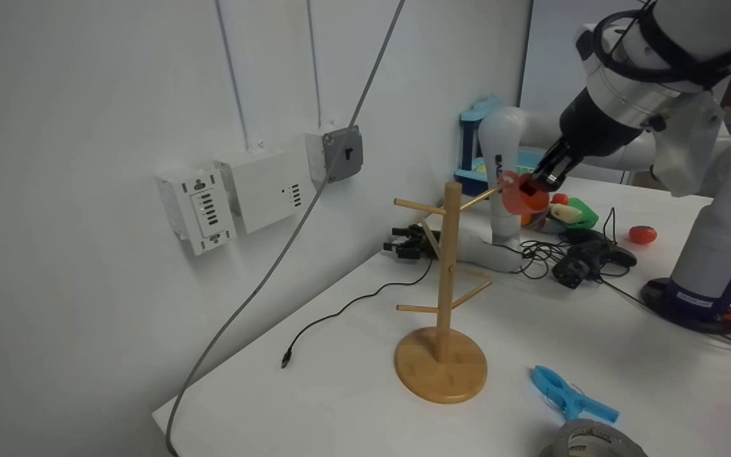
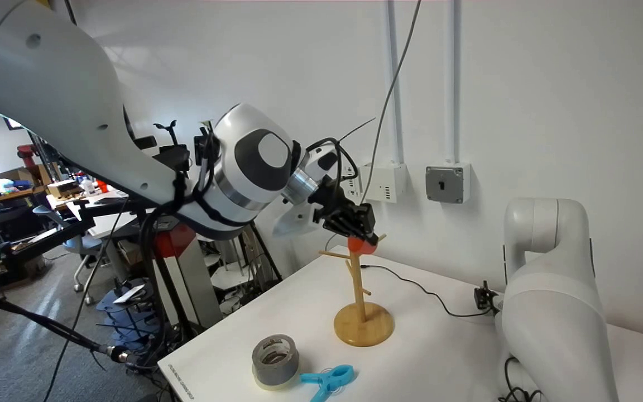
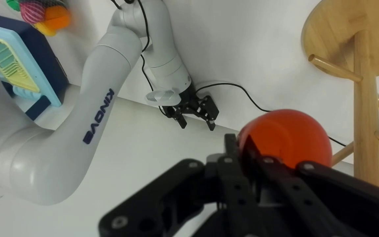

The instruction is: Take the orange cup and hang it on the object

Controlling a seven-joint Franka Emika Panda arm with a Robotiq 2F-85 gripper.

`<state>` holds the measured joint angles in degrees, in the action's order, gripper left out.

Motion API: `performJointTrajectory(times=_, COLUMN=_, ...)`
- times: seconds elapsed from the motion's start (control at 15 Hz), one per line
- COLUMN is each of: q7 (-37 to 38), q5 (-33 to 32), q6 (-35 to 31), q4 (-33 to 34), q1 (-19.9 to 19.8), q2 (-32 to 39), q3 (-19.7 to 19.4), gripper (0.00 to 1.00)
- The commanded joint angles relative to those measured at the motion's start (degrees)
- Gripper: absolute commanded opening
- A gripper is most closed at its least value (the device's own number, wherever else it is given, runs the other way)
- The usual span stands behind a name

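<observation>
The orange cup [image 1: 524, 198] is held up near the top of the wooden mug tree [image 1: 446, 273]. It also shows in an exterior view [image 2: 359, 246] and in the wrist view [image 3: 291, 135]. My gripper [image 1: 540, 183] is shut on the cup's wall, with one finger inside and one outside, as the wrist view [image 3: 243, 143] shows. An upper peg [image 1: 483, 195] reaches from the pole to the cup's side. Whether the peg passes through a handle or only lies beside it, I cannot tell. The tree [image 2: 359, 287] stands upright on its disc base.
A bright-blue plastic piece [image 1: 568, 397] and a grey tape roll [image 2: 275, 357] lie in front of the tree. A second white arm [image 3: 110, 89] rests by the wall. Black cables with a controller [image 1: 584, 257] and toy food lie behind. A grey cable [image 1: 289, 247] hangs across the view.
</observation>
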<state>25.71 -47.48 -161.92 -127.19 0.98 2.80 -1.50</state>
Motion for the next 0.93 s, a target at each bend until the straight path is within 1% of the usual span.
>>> performJointTrajectory(times=0.0, q7=0.90, q5=-0.45, q6=0.47, q4=-0.47, q1=0.11, q2=-0.50, q3=0.01, gripper=0.02)
performJointTrajectory(times=0.33, q7=1.95, q5=-1.54, q6=-0.14, q4=-2.27, q1=0.09, q2=-1.92, q3=-0.12, gripper=0.02)
performJointTrajectory(times=0.87, q7=5.80, q5=-5.16, q6=0.05, q4=-3.64, q1=0.11, q2=-4.20, q3=0.02, gripper=0.02)
